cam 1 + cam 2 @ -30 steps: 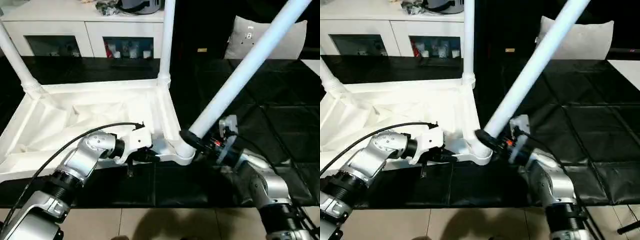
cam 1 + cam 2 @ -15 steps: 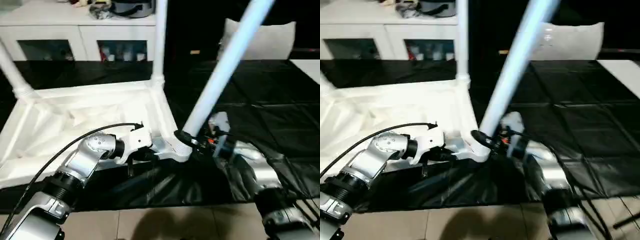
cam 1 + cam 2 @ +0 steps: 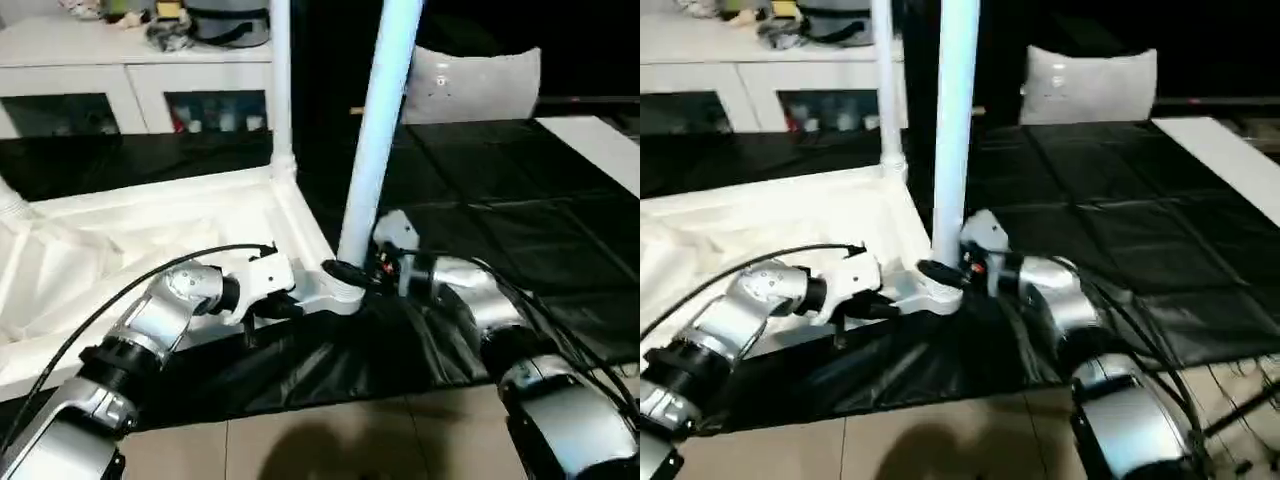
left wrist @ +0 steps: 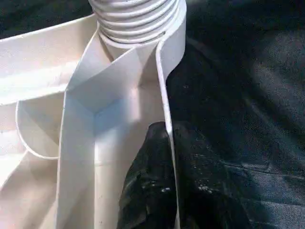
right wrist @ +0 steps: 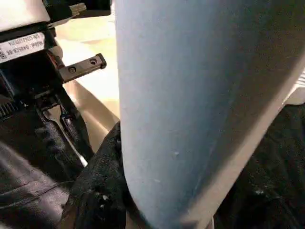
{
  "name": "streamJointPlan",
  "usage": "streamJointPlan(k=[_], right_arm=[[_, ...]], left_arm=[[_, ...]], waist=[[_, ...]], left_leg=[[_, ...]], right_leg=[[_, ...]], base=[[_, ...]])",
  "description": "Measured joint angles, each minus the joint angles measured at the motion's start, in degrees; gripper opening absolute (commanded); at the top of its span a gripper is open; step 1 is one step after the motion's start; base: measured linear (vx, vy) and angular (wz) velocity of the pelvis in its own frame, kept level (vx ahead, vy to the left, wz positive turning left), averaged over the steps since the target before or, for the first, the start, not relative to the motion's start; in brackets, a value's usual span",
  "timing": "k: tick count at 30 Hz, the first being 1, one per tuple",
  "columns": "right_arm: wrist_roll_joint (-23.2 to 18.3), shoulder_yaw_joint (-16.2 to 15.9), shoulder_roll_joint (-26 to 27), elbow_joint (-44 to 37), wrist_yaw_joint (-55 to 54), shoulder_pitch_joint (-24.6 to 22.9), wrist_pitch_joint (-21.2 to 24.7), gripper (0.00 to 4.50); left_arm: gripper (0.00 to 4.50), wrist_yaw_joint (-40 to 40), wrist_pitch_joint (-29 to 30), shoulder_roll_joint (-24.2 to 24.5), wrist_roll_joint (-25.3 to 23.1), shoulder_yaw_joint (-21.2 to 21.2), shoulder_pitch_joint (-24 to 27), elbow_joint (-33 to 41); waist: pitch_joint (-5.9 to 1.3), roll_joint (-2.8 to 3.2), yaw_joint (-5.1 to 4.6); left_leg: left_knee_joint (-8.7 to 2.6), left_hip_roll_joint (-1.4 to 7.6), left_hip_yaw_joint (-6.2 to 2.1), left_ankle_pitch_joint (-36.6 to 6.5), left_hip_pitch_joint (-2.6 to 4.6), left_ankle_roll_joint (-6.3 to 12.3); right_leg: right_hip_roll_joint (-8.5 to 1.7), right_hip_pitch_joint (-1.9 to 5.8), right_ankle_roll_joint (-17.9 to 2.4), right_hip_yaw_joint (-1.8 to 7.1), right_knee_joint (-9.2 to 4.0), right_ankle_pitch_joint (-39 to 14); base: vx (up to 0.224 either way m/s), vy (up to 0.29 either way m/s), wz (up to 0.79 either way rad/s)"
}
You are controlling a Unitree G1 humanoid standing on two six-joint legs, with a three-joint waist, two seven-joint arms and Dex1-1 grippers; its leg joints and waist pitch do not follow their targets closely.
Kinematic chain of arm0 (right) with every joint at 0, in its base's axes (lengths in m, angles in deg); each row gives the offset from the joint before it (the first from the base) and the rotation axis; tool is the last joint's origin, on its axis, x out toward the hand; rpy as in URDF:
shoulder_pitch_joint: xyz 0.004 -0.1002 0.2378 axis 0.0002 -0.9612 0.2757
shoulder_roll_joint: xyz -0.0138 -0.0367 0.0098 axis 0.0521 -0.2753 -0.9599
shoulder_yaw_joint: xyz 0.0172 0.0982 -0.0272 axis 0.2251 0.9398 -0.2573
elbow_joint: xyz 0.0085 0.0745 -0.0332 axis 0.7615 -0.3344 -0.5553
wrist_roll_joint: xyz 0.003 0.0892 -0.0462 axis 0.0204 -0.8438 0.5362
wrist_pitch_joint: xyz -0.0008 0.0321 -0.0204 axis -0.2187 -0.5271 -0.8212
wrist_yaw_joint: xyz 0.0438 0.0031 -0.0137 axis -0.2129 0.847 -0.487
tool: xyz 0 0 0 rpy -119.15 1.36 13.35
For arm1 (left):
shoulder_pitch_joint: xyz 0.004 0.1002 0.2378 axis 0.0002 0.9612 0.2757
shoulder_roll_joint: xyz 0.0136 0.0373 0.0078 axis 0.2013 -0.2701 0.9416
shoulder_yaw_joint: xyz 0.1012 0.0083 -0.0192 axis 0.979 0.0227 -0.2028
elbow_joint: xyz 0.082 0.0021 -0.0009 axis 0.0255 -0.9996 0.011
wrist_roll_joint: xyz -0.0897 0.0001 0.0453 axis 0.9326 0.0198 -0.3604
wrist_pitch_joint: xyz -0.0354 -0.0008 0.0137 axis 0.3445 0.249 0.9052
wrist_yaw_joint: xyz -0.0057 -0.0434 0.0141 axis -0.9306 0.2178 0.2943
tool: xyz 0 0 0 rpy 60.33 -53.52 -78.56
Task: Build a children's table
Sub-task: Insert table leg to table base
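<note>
We see the left gripper [image 3: 290,308] clenched on the tabletop [image 3: 120,240] rim by its near corner. Right gripper [image 3: 345,272] grasps the near-upright tube leg [image 3: 380,130] in that corner socket [image 3: 343,290].

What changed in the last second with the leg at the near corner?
The right pincer, shut on the leg, swung it from a steep lean toward the right up to nearly upright in the near corner socket. The left pincer stayed clamped on the tabletop rim beside that socket. The far leg stayed standing.
</note>
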Motion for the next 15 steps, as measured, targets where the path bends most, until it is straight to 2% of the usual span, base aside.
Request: streamJointPlan(k=[1,2,3,4,5,6,7,9,12,15], right_arm=[[0.0,0.5,0.0,-0.3,0.0,-0.9,-0.8,1.89],[-0.1,0.6,0.0,-1.7,0.1,-1.6,-0.8,1.89],[-0.3,0.8,-0.8,-6.1,0.1,-4.4,-0.5,1.89],[-0.5,0.7,-1.5,-9.7,0.2,-6.5,-0.3,1.89],[-0.9,0.7,-2.6,-14.6,0.2,-9.1,0.6,1.89],[-1.3,0.8,-4.0,-21.1,-0.3,-12.3,3.0,1.89],[-1.7,0.9,-5.0,-25.2,-0.7,-14.0,5.3,1.89],[-2.1,1.0,-5.9,-30.8,-1.4,-15.4,10.4,1.89],[-2.5,1.0,-6.3,-36.4,-2.8,-16.5,16.4,1.89],[-2.6,1.0,-6.9,-41.9,-3.9,-18.0,21.5,1.89]], left_arm=[[0.00,-0.4,-0.1,-0.2,0.0,0.6,-0.9,-0.9],[0.00,-0.8,-0.3,-0.2,0.0,0.6,-1.3,-1.3],[0.00,-1.7,-0.7,-0.4,0.0,0.7,-2.1,-2.1],[0.00,-2.5,-1.3,-0.3,0.0,0.6,-2.2,-2.2],[0.00,-3.6,-1.7,-0.5,0.1,0.7,-3.0,-2.7],[0.00,-5.1,-2.2,-0.8,0.4,0.8,-4.0,-3.6],[0.00,-5.9,-2.5,-0.8,0.8,0.8,-4.6,-4.3],[0.00,-7.1,-3.0,-0.8,1.2,0.8,-5.8,-5.3],[0.00,-8.0,-4.1,-0.3,1.2,0.7,-6.7,-5.9],[0.00,-9.5,-4.8,0.1,1.6,0.7,-7.0,-5.9]], waist=[[-0.17,-1.17,0.66],[-0.17,-2.09,1.69],[-0.24,-2.50,3.03],[-0.26,-2.30,4.04],[-0.31,-1.95,4.96],[-0.35,-1.55,5.75],[-0.42,-1.49,6.07],[-0.38,-1.24,6.24],[-0.15,-0.87,6.00],[-0.08,-0.75,5.74]], left_leg=[[0.16,-0.25,1.02,0.0,0.25,-0.02],[0.10,-0.47,2.19,0.0,0.70,-0.04],[0.69,-1.20,1.85,-0.4,1.10,-0.19],[0.53,-1.28,1.39,-1.2,0.84,0.50],[-0.02,-1.41,0.68,-1.2,0.12,0.56],[-0.81,-1.46,0.12,-0.7,-0.34,0.31],[-1.48,-1.19,0.17,0.1,-0.57,-0.06],[-1.66,-0.67,0.44,1.5,-1.17,-0.66],[-1.85,-0.49,0.60,1.5,-1.50,-0.72],[-2.19,-0.49,0.74,1.5,-1.79,-0.73]], right_leg=[[-0.21,0.00,-1.4,2.98,4.55,-2.1],[-0.41,-0.51,0.1,4.46,5.63,-2.4],[-0.40,-1.27,0.8,4.52,5.66,-2.4],[-0.37,-1.35,0.8,4.25,5.47,-2.4],[-0.30,-1.48,0.7,4.01,5.28,-2.4],[0.34,-1.73,0.6,4.16,4.64,-2.3],[0.73,-1.98,0.4,4.38,4.24,-1.8],[1.27,-2.44,-0.2,4.45,4.05,-1.1],[1.33,-2.46,-0.3,4.31,3.28,-1.0],[1.32,-2.46,-0.3,4.34,2.35,-0.8]], base=[[0.000,0.000,0.00],[0.062,-0.108,0.15],[0.062,-0.108,0.15],[0.064,-0.093,-0.23],[0.091,-0.060,-0.22],[0.091,-0.060,-0.22],[0.085,-0.066,0.04],[0.000,0.000,0.00],[0.000,0.000,0.00],[0.000,0.000,0.00]])
